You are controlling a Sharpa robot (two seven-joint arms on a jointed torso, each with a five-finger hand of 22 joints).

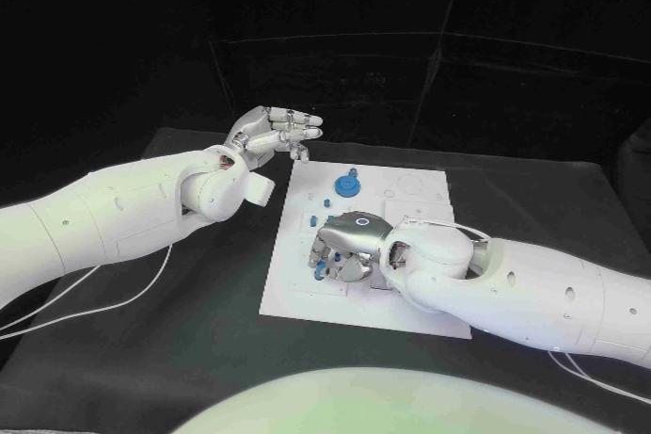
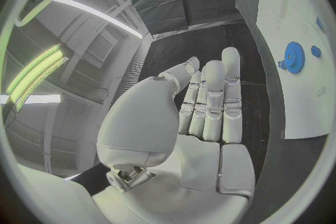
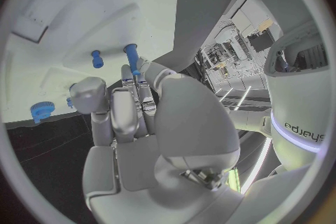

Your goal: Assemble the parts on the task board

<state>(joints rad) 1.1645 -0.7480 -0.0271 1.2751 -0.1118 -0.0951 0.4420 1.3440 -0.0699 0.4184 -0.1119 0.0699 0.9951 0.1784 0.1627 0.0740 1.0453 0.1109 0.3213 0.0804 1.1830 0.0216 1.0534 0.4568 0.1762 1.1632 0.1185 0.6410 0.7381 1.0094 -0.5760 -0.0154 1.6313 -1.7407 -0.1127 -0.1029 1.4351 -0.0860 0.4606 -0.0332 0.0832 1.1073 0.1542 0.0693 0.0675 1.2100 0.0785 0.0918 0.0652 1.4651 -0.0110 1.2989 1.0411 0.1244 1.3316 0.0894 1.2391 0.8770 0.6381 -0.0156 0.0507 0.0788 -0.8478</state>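
Observation:
The white task board (image 1: 423, 197) lies in the middle of the black table. A blue gear (image 1: 349, 183) sits near its far edge, also seen as the blue gear (image 2: 294, 57) in the left wrist view. My right hand (image 1: 346, 248) reaches down onto the board's near left part, among several small blue parts (image 1: 322, 263). In the right wrist view its fingertips (image 3: 137, 75) lie against a blue peg (image 3: 131, 56), whose lower end is hidden, so a grip cannot be told. A second blue peg (image 3: 97, 58) stands beside it. My left hand (image 1: 277, 133) hovers off the board's far left corner, holding nothing.
Black table (image 1: 190, 312) surrounds the board, with a thin white cable (image 1: 122, 297) trailing at the left. The same blue gear (image 3: 42, 109) shows at the board's edge in the right wrist view. Recessed outlines (image 1: 414, 183) mark the board's far right part.

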